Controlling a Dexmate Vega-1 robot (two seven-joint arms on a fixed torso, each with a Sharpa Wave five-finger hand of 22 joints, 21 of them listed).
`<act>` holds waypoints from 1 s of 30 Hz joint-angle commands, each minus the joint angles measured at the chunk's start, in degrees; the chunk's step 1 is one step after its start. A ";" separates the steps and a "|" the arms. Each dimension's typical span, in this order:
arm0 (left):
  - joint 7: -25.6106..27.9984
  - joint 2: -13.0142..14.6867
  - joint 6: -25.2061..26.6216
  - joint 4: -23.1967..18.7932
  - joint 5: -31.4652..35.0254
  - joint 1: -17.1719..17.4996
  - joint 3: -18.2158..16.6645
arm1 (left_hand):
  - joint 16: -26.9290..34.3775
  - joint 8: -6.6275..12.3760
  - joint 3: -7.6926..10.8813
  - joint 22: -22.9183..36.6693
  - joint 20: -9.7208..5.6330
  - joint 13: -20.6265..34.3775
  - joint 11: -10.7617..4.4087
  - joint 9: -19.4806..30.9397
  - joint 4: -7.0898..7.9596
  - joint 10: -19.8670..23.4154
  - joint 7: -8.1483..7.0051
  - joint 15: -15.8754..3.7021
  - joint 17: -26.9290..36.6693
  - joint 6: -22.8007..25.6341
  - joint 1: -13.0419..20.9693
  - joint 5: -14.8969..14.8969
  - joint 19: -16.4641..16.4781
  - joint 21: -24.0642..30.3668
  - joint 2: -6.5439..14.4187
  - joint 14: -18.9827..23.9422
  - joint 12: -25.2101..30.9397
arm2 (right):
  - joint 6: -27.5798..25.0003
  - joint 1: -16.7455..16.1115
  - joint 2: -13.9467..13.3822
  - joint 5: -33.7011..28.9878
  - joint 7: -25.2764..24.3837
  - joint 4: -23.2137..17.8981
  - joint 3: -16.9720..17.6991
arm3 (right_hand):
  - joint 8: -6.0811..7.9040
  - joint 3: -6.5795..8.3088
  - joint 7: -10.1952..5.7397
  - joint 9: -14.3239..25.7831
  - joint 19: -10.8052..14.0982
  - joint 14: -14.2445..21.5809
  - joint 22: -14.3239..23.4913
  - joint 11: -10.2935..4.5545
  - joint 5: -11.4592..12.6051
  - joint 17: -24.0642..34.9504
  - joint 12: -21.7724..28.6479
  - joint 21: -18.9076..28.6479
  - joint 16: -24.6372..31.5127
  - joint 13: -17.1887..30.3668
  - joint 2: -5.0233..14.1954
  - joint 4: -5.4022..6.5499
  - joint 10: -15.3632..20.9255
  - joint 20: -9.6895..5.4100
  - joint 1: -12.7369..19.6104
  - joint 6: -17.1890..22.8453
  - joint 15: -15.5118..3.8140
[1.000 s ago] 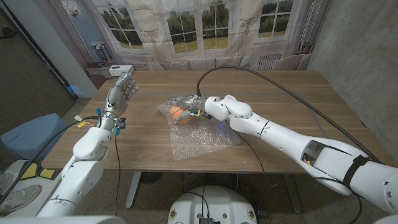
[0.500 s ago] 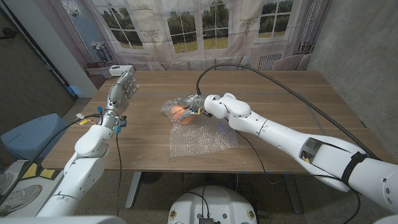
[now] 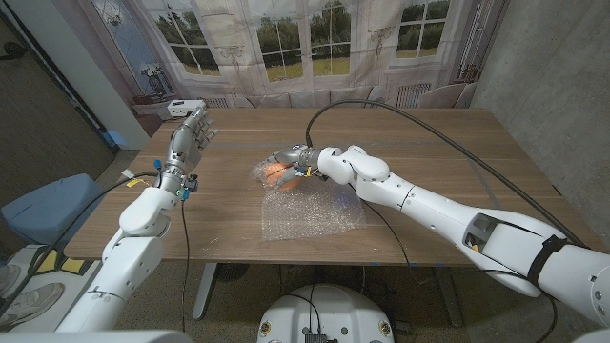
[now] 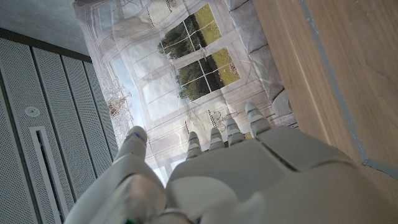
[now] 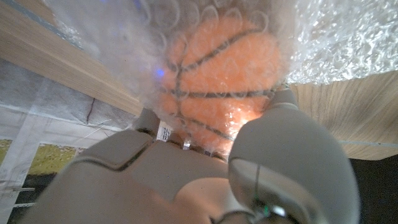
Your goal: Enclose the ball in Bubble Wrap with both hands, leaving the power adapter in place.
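Note:
An orange ball with black seams sits under a fold of clear Bubble Wrap near the table's middle. My right hand grips the wrap's far end around the ball, its fingers pressing the film against it. The sheet's remainder lies spread toward the near edge. My left hand stands raised above the table's left side, fingers apart and holding nothing; its palm faces the left wrist camera. A white power adapter lies at the far left corner, well apart from both hands.
The wooden table stretches bare to the right. A black cable arcs over the table's far right toward my right arm. A curtain printed with windows hangs behind the table.
My right hand has drawn the wrap tighter around the ball and shifted slightly right. My left hand has barely moved.

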 commanded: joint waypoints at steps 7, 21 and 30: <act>-0.19 0.23 1.15 0.46 -0.25 -1.43 2.04 | 0.27 0.36 -0.04 0.25 0.18 0.03 -0.05 0.15 0.04 0.49 -0.21 0.24 0.15 0.19 -0.46 -0.03 0.41 0.31 -0.29 0.67 0.22 | 4.75 -3.21 0.04 2.07 -22.63 2.61 5.15 | 1.72 2.35 0.30 0.58 15.33 26.43 0.51 0.86 -0.73 2.54 3.24 2.11 2.60 1.20 10.61 -1.25 11.46 -14.76 10.34 5.38 -9.62; -2.48 0.68 1.50 1.35 -1.47 -2.35 3.82 | 0.30 0.45 0.03 0.24 0.18 0.04 0.07 0.15 -0.05 0.76 0.05 0.34 0.14 0.61 -0.45 -0.01 0.47 0.32 -0.20 0.92 0.29 | 3.38 -4.55 0.74 0.37 -35.18 3.15 7.13 | 3.24 2.91 1.01 0.80 16.99 31.88 0.79 0.67 -1.34 4.31 5.81 4.45 4.20 2.27 10.78 -1.12 15.78 -16.36 11.08 8.72 -10.95; -5.80 2.02 2.60 2.20 -2.64 -3.51 4.98 | 0.38 0.41 0.09 0.24 0.17 0.05 0.07 0.15 -0.12 0.93 0.00 0.22 0.13 0.64 -0.44 -0.01 0.55 0.34 -0.15 1.27 0.33 | 2.51 -4.51 1.41 -0.71 -41.40 3.88 7.70 | 4.01 3.24 1.57 0.93 17.92 34.35 1.75 0.67 -1.68 6.91 7.37 6.68 6.13 3.13 10.96 -1.31 17.88 -18.25 12.26 10.37 -11.22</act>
